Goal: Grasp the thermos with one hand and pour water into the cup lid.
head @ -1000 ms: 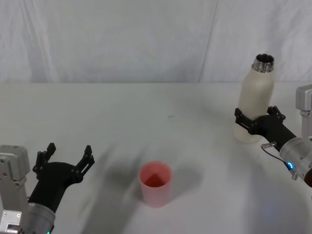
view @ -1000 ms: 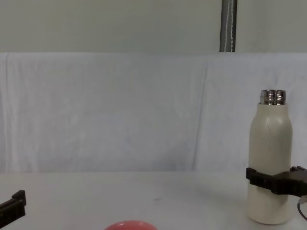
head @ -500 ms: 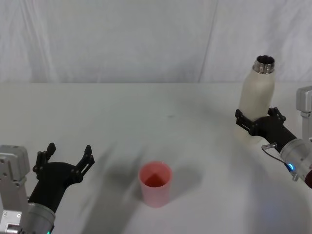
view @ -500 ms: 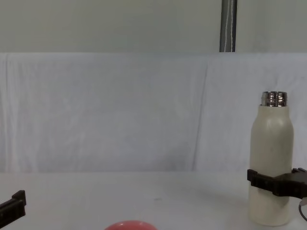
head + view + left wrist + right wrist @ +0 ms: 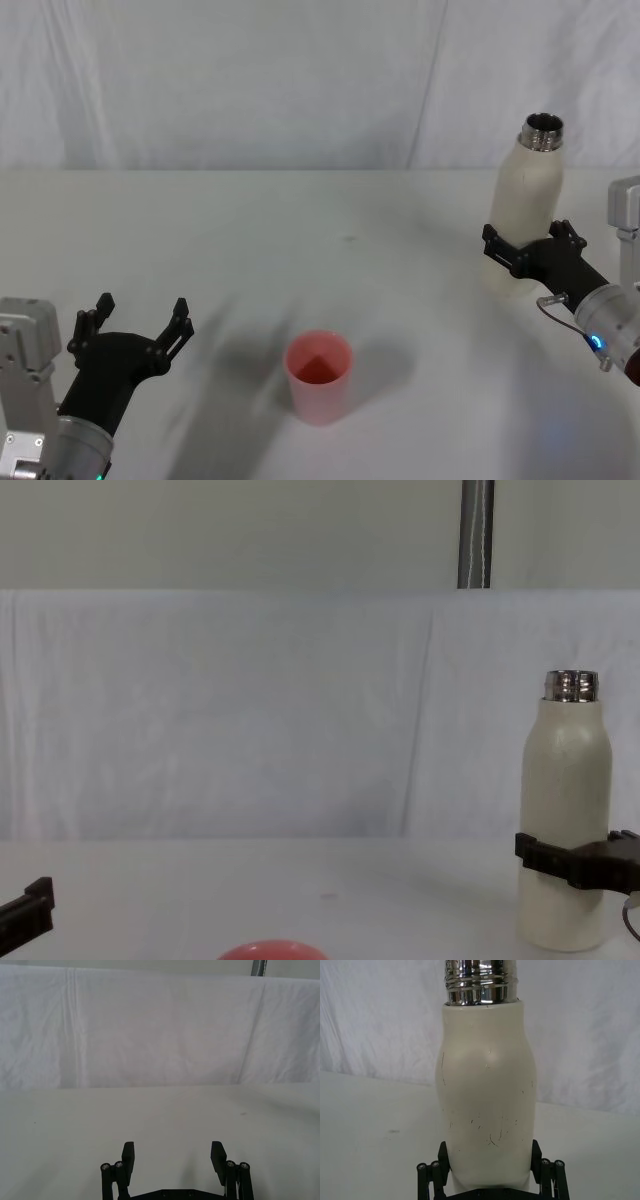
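Observation:
The thermos (image 5: 530,195) is a tall cream-white bottle with an uncapped steel neck, standing upright at the table's right side. My right gripper (image 5: 525,240) is shut on its lower body, one black finger pressed to each side, as the right wrist view shows (image 5: 490,1152). From the chest the thermos (image 5: 565,780) rests on the table with the right gripper (image 5: 572,848) around it. The pink cup lid (image 5: 319,375) stands mouth up near the table's front middle, well to the left of the thermos; its rim (image 5: 272,950) peeks in low. My left gripper (image 5: 140,312) hovers open at the front left, nothing between its fingers (image 5: 129,1152).
A white cloth hangs as a backdrop behind the table. Bare table lies between the cup lid and the thermos. A grey pole (image 5: 476,535) stands behind the backdrop.
The thermos and my right gripper have not moved. The left gripper and cup lid have not moved.

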